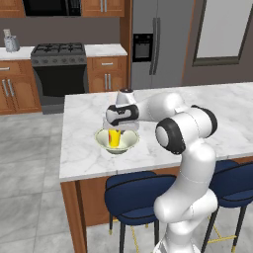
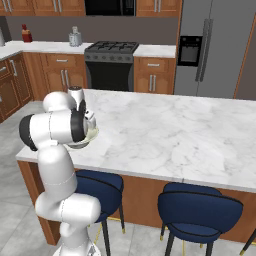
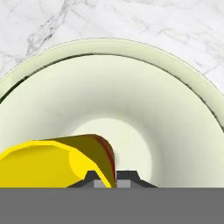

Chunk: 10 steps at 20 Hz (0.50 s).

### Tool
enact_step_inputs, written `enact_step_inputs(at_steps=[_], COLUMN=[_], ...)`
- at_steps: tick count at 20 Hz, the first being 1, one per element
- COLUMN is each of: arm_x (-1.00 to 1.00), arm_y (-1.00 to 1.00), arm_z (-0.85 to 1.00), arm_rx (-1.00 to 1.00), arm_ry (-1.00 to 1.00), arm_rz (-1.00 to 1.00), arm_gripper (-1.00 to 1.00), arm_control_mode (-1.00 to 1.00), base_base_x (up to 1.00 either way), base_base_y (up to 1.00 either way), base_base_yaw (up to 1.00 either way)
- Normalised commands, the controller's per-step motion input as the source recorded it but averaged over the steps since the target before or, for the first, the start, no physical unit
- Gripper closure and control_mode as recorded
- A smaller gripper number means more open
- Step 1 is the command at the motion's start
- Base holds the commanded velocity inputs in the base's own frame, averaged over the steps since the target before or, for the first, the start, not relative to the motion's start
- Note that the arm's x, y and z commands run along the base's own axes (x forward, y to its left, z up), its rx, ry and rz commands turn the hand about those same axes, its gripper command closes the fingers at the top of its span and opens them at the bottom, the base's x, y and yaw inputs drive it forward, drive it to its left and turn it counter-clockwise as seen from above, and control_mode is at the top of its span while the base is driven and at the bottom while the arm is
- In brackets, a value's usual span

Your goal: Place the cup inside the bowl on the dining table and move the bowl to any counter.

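- The dining table [image 1: 89, 148] is carrying the whole job: its marble top is holding the bowl near the edge closest to the robot, above the blue stools [image 1: 136, 197], which is keeping the bowl within the arm's easy reach.
- The counter [image 1: 101, 49], by the stove [image 1: 59, 49] along the far wall, is standing well apart from the table, so I judge the base will need driving once the bowl is to be moved there.
- The arm [image 1: 183, 133] is bending forward and down over the table, putting the hand straight above the bowl so that the cup is going in from the top.
- The bowl [image 3: 144, 109] is sitting upright on the marble, wide mouth up, its pale floor bare and ready to receive the cup.
- The cup [image 3: 48, 164] is hanging inside the bowl's rim, low over its centre; whether it is touching the floor cannot be told.
- The gripper [image 3: 111, 180] is pinching the cup's thin wall, its fingers nearly together with the wall between them. Judging from this, the placing step is almost finished and releasing comes next.
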Motion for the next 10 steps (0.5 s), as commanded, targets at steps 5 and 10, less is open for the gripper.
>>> enact_step_inputs(at_steps=[5, 10], arm_x=[0.0, 0.0], arm_y=[0.01, 0.04], arm_z=[-0.12, -0.05], arm_rx=[0.0, 0.0], arm_ry=[0.0, 0.0], arm_rz=[0.0, 0.0], arm_gripper=[1.0, 1.0], arm_control_mode=[-1.0, -1.0], base_base_x=[0.0, 0.0], base_base_y=[0.0, 0.0], base_base_yaw=[0.0, 0.0])
